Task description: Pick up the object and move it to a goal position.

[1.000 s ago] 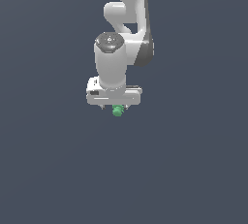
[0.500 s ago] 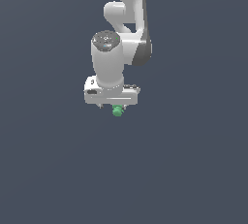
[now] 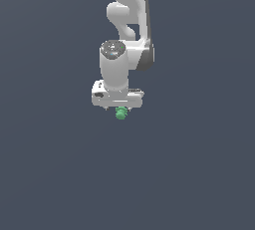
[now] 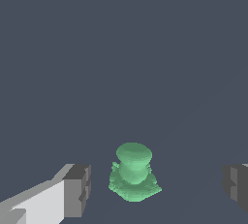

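- Between the two dark grey finger pads (image 4: 77, 189) of the white parallel gripper (image 4: 155, 191) I am seeing the small bright green ridged lump with a rounded cap (image 4: 133, 172), standing on the flat grey-blue floor (image 4: 121, 48)
- I am reading the jaws as spread wide, with clear gaps on both sides of the lump, touching nothing
- In the exterior view I am watching the gripper (image 3: 118, 108) hanging directly over the green lump (image 3: 120, 113), which is peeking out below it
- I am judging the lump as light, rigid and small; its flared, ragged base is looking awkward, so I am favouring the narrower ridged waist under the cap, squeezing gently in case it is slipping
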